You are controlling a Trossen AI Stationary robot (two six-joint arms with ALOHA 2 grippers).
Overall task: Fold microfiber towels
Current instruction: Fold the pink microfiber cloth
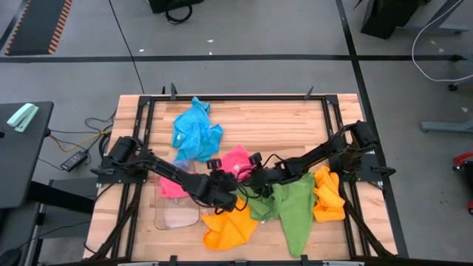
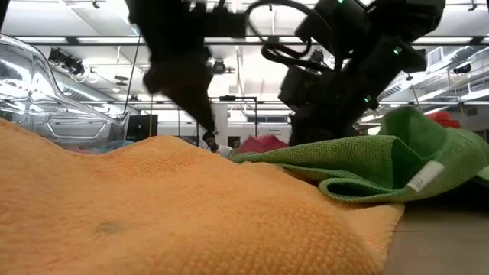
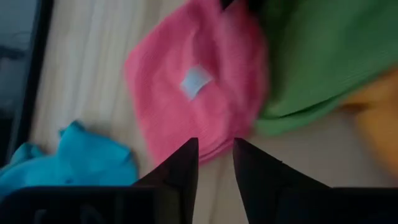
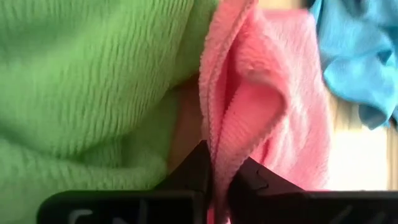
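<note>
Two fingers of the right gripper pinch a raised fold of the soft pink microfiber towel. Left gripper, fingers slightly parted, holds nothing; lift slowly, keeping the green towel beside them clear.

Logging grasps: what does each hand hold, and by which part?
Right hand: shut on the pink towel, pinching a bunched edge fold. Left hand: holds nothing.

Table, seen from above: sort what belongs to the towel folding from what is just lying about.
Job:
pink towel, pinched by right end effector
green towel
blue towel
orange towels
left end effector, empty

Lying about:
clear plastic tray
</note>
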